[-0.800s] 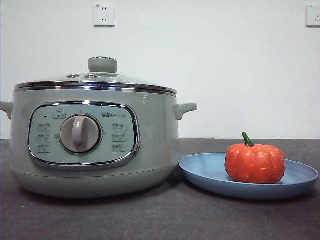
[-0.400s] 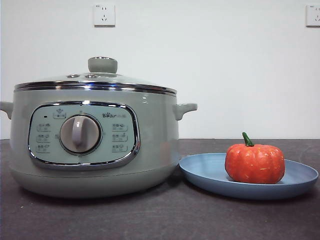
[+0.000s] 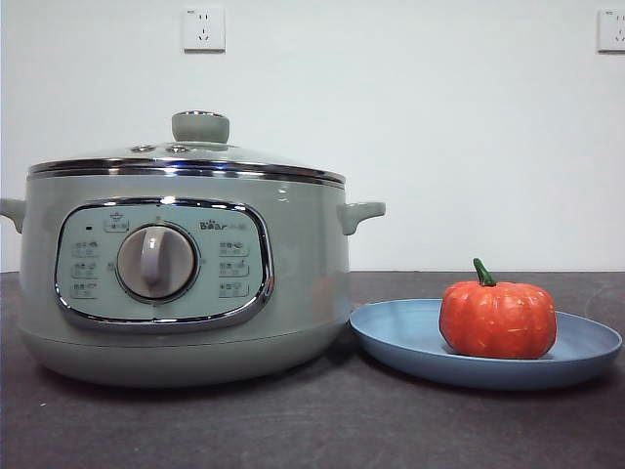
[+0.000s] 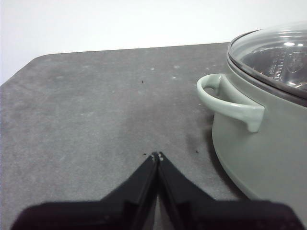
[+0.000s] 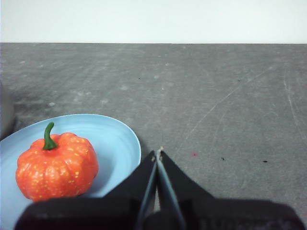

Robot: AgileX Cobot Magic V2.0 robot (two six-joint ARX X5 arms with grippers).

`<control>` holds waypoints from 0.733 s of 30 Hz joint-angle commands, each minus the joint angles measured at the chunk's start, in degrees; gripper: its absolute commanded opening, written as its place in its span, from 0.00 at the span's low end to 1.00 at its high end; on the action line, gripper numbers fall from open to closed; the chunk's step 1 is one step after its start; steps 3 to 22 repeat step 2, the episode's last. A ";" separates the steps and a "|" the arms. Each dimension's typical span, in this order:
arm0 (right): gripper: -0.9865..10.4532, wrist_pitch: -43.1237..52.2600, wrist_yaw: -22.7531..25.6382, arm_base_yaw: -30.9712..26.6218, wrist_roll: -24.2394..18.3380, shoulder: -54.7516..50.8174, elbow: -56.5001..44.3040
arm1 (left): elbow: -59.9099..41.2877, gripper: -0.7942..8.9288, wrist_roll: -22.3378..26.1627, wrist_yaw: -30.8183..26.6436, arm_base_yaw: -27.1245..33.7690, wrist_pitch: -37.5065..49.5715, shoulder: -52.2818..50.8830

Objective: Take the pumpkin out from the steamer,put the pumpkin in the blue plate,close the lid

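The sage-green steamer (image 3: pixel 186 278) stands on the left of the table with its lid (image 3: pixel 186 156) sitting closed on the rim, knob up. To its right the orange pumpkin (image 3: pixel 497 318) rests upright in the blue plate (image 3: pixel 400 337). No arm shows in the front view. My left gripper (image 4: pixel 158 155) is shut and empty, low over bare table beside the steamer's side handle (image 4: pixel 229 103). In the right wrist view my right gripper (image 5: pixel 158 153) is shut and empty, just off the rim of the blue plate (image 5: pixel 115 136), with the pumpkin (image 5: pixel 56 165) a short way off.
Dark grey table top (image 3: pixel 312 430) runs around the pot and plate. A white wall with two sockets (image 3: pixel 203 29) stands behind.
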 commanded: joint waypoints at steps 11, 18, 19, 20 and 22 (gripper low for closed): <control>0.09 -0.70 0.09 0.02 0.55 0.00 -0.48 | -0.87 0.08 -0.52 0.04 0.22 0.02 -0.09; 0.09 -0.70 0.09 0.02 0.55 0.00 -0.48 | -0.87 0.08 -0.52 0.04 0.22 0.02 -0.09; 0.09 -0.70 0.09 0.02 0.55 0.00 -0.48 | -0.87 0.08 -0.52 0.04 0.22 0.02 -0.09; 0.09 -0.70 0.09 0.02 0.55 0.00 -0.48 | -0.87 0.08 -0.52 0.04 0.22 0.02 -0.09; 0.09 -0.70 0.09 0.02 0.55 0.00 -0.48 | -0.87 0.08 -0.52 0.04 0.22 0.02 -0.09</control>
